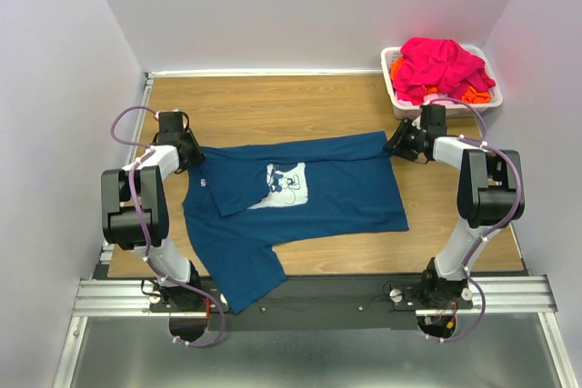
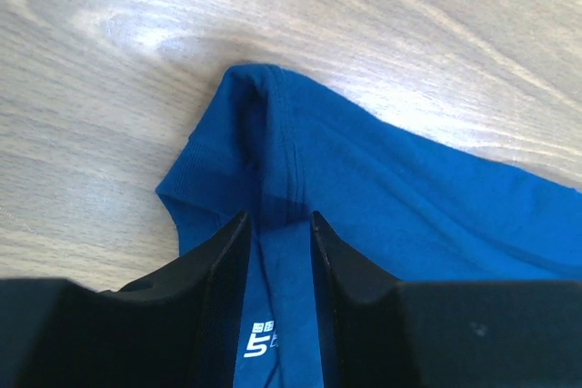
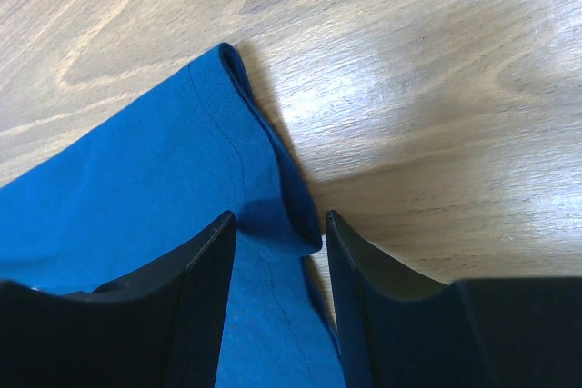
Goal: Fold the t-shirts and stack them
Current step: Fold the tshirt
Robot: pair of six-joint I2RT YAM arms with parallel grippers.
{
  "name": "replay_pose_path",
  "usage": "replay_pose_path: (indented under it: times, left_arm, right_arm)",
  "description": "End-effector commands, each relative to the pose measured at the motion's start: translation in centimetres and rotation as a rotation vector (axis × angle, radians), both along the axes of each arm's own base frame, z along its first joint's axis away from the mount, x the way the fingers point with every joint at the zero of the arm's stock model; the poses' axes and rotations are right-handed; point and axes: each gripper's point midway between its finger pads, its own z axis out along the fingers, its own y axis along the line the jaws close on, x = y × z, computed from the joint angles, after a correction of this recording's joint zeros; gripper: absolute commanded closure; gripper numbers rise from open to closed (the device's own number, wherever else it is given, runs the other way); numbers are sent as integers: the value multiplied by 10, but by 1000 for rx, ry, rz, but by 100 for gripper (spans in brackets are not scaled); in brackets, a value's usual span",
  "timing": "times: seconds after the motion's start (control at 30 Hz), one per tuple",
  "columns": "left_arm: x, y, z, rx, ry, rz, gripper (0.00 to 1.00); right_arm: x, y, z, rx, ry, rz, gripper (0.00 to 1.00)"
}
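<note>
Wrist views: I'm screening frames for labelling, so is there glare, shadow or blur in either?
Left wrist: white glare on the table at upper left, the teal shirt sharp; right wrist: soft shadow on the wood beside the shirt's edge, milder sheen above it, the near fingers dark with little detail.

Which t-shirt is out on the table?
The blue t-shirt with the pale chest print; the pink t-shirt and orange cloth are heaped in the white basket.

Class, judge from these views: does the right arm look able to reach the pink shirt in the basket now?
Probably yes: the pink shirt lies in the basket just beyond the right gripper, with nothing between. But the blue shirt's corner sits between its fingers and must leave first.
</note>
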Motion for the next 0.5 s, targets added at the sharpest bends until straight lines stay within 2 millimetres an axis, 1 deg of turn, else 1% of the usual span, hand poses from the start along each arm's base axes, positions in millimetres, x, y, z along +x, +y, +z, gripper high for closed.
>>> replay_pose_path:
  times: [0.0,0.17,0.27,0.37,0.4,0.43,0.47]
  left_arm:
    - [11,-2,3,-7,-23,-12,60]
    - [6,-2,-10,-12,11,-13,60]
    - [6,-3,-12,-15,16,-13,61]
    - [6,-5,-11,-22,17,-23,81]
    - [7,-4,-9,-21,14,-22,89]
    - [6,-5,-7,-20,11,-25,94]
    - [6,-4,-6,-19,9,-27,96]
  right_arm:
    - [-6,1,5,11,-5,12,49]
    - [-6,1,6,8,-8,11,49]
    - [-6,1,8,6,-12,13,49]
    - [-6,1,11,8,-20,15,49]
    - [-7,1,12,8,-22,17,49]
    - [-5,1,13,9,-26,16,49]
    - [-5,2,16,12,-30,17,49]
